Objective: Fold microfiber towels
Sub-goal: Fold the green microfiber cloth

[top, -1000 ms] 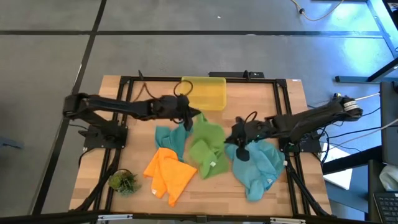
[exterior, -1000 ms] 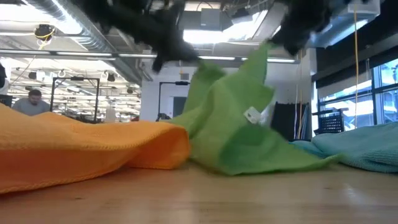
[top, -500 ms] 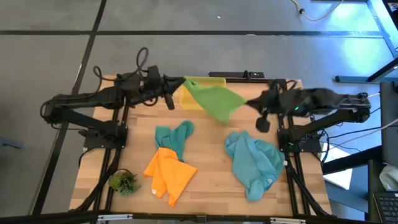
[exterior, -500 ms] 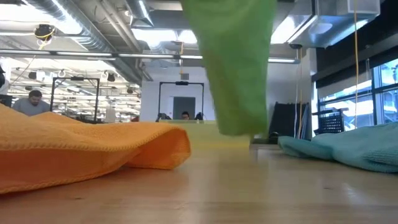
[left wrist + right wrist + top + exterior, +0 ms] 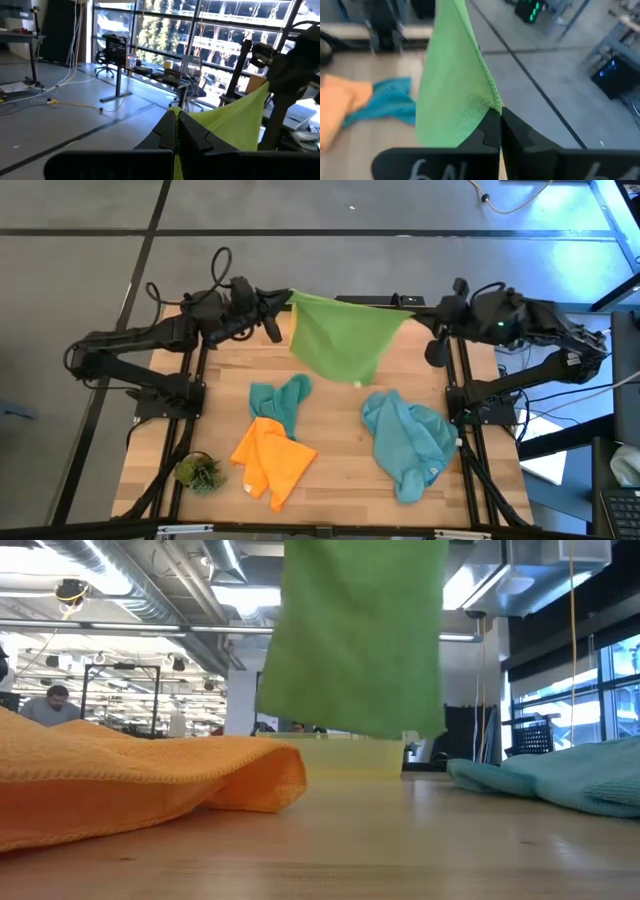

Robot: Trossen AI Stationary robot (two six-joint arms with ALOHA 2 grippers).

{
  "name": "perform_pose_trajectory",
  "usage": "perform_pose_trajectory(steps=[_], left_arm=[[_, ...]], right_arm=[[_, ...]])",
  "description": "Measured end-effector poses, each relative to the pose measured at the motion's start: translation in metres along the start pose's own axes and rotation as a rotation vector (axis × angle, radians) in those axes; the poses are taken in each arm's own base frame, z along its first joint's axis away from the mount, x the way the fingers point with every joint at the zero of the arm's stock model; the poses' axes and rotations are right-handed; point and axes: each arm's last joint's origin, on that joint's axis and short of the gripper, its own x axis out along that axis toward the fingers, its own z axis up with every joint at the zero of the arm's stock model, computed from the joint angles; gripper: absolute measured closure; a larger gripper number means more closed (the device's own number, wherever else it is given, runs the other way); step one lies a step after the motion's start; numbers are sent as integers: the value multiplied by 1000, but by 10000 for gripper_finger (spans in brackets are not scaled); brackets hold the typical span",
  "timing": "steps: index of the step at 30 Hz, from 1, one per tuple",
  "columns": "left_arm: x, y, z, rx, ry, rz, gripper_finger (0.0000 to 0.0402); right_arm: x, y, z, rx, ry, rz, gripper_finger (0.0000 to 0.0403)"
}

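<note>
Green towel (image 5: 338, 340) now stretched out btwn both hands, lifted higher.

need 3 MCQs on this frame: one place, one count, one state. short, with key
1. Where is the green towel?
A. Flat on the table
B. Hanging in the air, stretched between both grippers
C. Inside the bin

2. How many towels lie on the table?
A. One
B. Three
C. Five

3. How are the left gripper and right gripper?
A. Both shut on a towel corner
B. Both open
C. One open, one shut

Key:
1 B: the low view shows its lower edge above the tabletop, each top corner at a gripper.
2 B: orange towel, small teal towel, large teal towel.
3 A: each wrist view shows fingers pinched on green cloth.
</note>
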Motion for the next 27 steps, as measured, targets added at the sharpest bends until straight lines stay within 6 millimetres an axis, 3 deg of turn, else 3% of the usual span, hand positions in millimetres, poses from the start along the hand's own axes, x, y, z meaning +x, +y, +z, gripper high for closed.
perform_pose_trajectory(steps=[6, 10, 17, 23, 27], left_arm=[[4, 1, 0, 41, -33, 118, 401], [6, 4, 0, 30, -36, 92, 401], [-6, -18, -5, 111, -22, 81, 401], [-31, -53, -37, 168, 46, 44, 401], [-54, -73, -72, 156, 90, 28, 401]], right_arm=[[11, -3, -7, -25, 59, -29, 401], [12, -10, -7, -6, 57, -57, 401], [13, -10, -9, 2, 69, -50, 401], [25, 13, -31, 9, 137, 64, 402], [36, 39, -55, 25, 148, 142, 402]])
